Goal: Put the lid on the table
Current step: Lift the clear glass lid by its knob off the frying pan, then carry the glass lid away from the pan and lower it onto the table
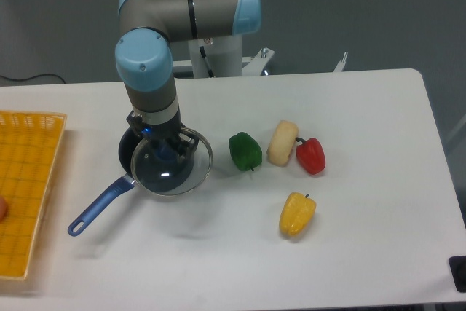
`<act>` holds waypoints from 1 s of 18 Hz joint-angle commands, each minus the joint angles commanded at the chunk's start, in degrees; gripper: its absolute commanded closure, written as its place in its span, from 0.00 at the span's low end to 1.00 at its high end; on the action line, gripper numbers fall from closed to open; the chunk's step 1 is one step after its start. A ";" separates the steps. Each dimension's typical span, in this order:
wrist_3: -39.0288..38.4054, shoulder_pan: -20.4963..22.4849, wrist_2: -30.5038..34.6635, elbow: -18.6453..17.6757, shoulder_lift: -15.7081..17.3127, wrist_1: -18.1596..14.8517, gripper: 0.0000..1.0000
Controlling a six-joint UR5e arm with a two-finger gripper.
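Your end effector (169, 152) is down over the centre of the glass lid (172, 162), which hangs in the air above the blue-handled frying pan (109, 194) on the white counter (364, 107). The fingers are closed on the knob. To its right lie a green pepper (245, 151), a pale vegetable (282, 142), a red pepper (311, 155) and a yellow pepper (297, 213). The orange gridded tray (25, 194) lies well to its left.

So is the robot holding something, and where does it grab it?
The gripper is down at the lid's middle, where the knob is, and it holds the lid by that knob.
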 joint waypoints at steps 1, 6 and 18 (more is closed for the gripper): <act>0.00 0.00 0.35 0.09 0.00 0.00 0.46; 0.00 0.00 0.53 1.40 -1.40 1.76 0.46; -0.35 0.79 4.75 5.71 -6.85 3.34 0.46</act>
